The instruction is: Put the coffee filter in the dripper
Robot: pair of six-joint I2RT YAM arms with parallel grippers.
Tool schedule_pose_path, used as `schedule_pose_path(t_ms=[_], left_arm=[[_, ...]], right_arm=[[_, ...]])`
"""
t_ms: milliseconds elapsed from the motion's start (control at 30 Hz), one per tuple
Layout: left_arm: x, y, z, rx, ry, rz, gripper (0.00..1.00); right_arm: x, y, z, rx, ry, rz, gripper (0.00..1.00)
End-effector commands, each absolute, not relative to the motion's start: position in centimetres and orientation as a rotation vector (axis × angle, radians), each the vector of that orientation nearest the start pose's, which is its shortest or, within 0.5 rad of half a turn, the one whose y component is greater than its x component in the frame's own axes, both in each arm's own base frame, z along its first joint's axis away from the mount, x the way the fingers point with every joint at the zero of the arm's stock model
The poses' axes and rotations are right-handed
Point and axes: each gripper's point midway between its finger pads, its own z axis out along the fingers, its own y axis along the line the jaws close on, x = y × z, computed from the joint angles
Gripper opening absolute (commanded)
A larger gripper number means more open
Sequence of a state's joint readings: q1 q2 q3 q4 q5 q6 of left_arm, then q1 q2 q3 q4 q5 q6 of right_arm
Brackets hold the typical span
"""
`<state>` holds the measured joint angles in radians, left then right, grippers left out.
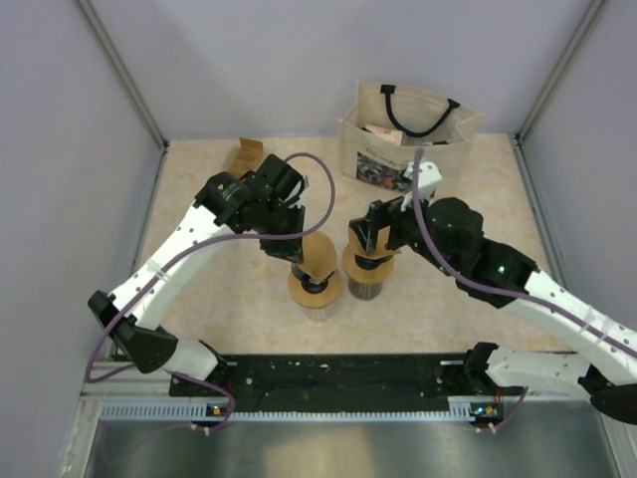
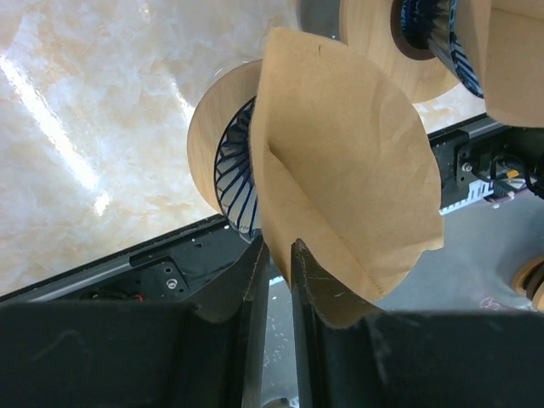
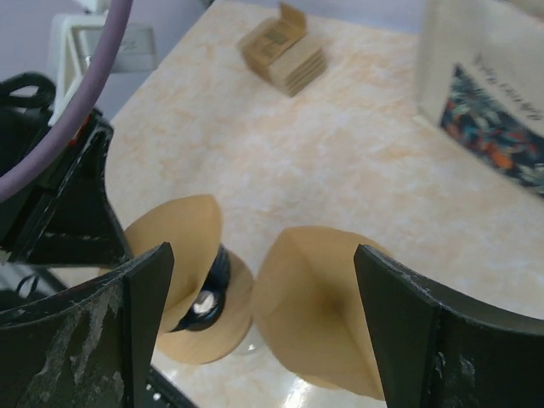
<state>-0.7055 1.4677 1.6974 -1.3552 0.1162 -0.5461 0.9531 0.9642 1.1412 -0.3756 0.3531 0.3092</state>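
The coffee filter [image 2: 340, 170] should, in my judgement, be centred over the ribbed mouth of the left dripper [image 2: 223, 170] and lowered squarely before it is let go. It hangs at that dripper's rim. It is a tan paper cone, creased, light-looking. The left gripper [image 2: 278, 246] is slightly open around its edge. Beside that dripper, over the second dripper [image 1: 363, 269], the right gripper [image 3: 263, 255] hangs wide open.

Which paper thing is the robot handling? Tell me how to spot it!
Start at the cloth tote bag at the back, then come forward to the two wooden drippers side by side. The coffee filter is the tan paper cone over the left dripper. The other filter sits in the right dripper with nothing gripping it; this one has its edge between the slightly open fingers of the left end effector.
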Motion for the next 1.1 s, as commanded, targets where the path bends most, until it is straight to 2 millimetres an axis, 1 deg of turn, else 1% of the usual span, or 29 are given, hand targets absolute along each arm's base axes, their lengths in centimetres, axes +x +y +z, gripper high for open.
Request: schedule_pose_path(t_ms=[0,67,200,233,267,367,433,533,600,733,833,900,967,1000,1033,1067], left_arm=[[16.7,-19.2,25.0,0.276,2.867,-0.420,0.21],[16.6,-19.4,24.8,0.281,2.866,-0.434,0.21],[16.8,-19.7,24.4,0.293,2.867,-0.449,0.21],[16.9,-19.8,24.4,0.296,2.866,-0.454,0.21],[16.9,-19.9,24.3,0.301,2.865,-0.457,0.21],[16.9,-19.9,24.3,0.301,2.870,-0.452,0.20],[16.9,-19.8,24.3,0.299,2.869,-0.453,0.20],[16.8,-19.8,24.4,0.291,2.865,-0.454,0.20],[16.8,-19.8,24.3,0.287,2.867,-0.453,0.20],[16.8,-19.8,24.1,0.288,2.868,-0.455,0.19],[16.9,-19.8,24.2,0.289,2.863,-0.453,0.19],[16.9,-19.8,24.2,0.289,2.865,-0.453,0.19],[17.0,-19.8,24.2,0.283,2.862,-0.446,0.18],[17.0,-19.7,24.1,0.284,2.862,-0.441,0.18],[17.0,-19.7,24.1,0.279,2.861,-0.441,0.17],[17.0,-19.8,24.1,0.279,2.859,-0.445,0.18]], right_arm=[[20.3,29.1,34.2,-0.544,1.819,0.833,0.86],[20.2,30.3,32.9,-0.572,1.860,0.854,0.84],[20.3,31.5,32.2,-0.586,1.889,0.886,0.78],[20.4,31.7,32.3,-0.583,1.889,0.889,0.75],[20.1,32.2,32.4,-0.597,1.888,0.917,0.72],[20.3,32.9,32.5,-0.593,1.886,0.930,0.68],[20.4,33.2,32.5,-0.590,1.886,0.930,0.63],[20.1,34.0,32.0,-0.614,1.904,0.941,0.62],[20.0,34.4,31.3,-0.625,1.931,0.931,0.62],[20.3,34.7,30.1,-0.624,1.977,0.897,0.53],[21.1,34.0,29.4,-0.592,2.004,0.825,0.52],[20.8,34.4,29.1,-0.611,2.012,0.848,0.49],[20.5,34.9,28.9,-0.628,2.016,0.870,0.43],[20.0,35.3,28.8,-0.659,2.020,0.907,0.42],[19.8,35.6,28.7,-0.666,2.022,0.921,0.40],[19.8,35.8,28.7,-0.667,2.023,0.931,0.36]])
